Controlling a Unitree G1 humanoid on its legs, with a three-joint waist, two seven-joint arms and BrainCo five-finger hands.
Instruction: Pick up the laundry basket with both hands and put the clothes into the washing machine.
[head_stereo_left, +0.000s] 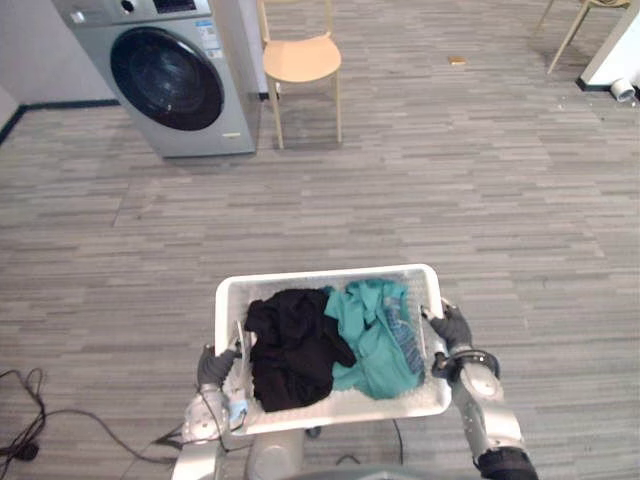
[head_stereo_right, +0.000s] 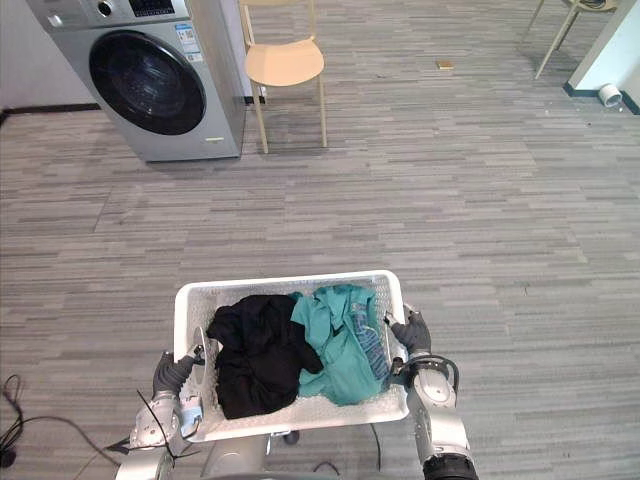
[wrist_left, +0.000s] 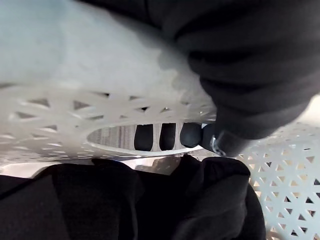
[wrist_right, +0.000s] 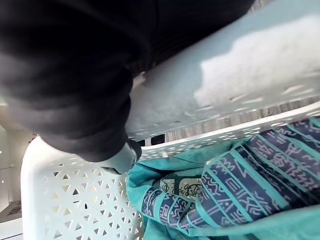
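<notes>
Both ends of the white laundry basket (head_stereo_left: 330, 277) are gripped, the left hand (head_stereo_left: 213, 366) and right hand (head_stereo_left: 452, 328) curling fingers (wrist_left: 167, 136) through its handle slots. It is held above the floor (head_stereo_left: 420, 200) with black clothes (head_stereo_left: 290, 345) and a teal garment (head_stereo_left: 375, 340) inside. Next, apparently, a walk to the washing machine (head_stereo_left: 225, 90), whose door (head_stereo_left: 166, 78) looks closed. A chair (head_stereo_left: 300, 60) stands just beside it.

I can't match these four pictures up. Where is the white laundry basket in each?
Left eye view: laundry basket low centre.
Right eye view: low, left of centre.
Left wrist view: latticed wall close up, by black clothes.
Right wrist view: latticed wall, teal garment inside.
Shared landmark: those clothes.
</notes>
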